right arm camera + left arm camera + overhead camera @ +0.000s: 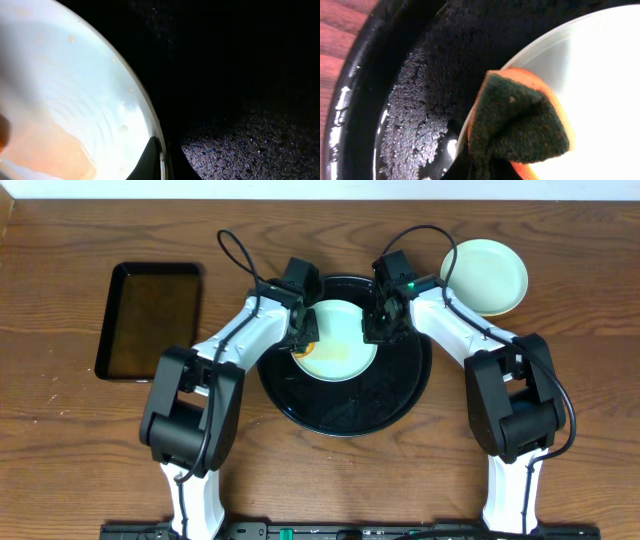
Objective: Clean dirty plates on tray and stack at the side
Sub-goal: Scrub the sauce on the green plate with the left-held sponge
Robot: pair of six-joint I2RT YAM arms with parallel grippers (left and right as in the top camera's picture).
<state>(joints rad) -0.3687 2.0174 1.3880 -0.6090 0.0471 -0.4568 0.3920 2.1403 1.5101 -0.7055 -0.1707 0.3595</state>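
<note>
- Black round tray (345, 415) is set centrally on the desk (60, 430). A pale plate (340, 345) lies in it, with an orange-brown film inside.
- Left gripper (305, 332) is clamped on an orange-green sponge (520, 125), which is pressed on the plate's left rim.
- Right gripper (380, 325) is closed on the plate's right rim.
- Pale greenish-white plate (485, 275) is placed far right, off the tray; rectangular tray (150, 320) is far left.

- Text, labels, brands, numbers, signs: nothing legible is showing in the overhead or either wrist view.
</note>
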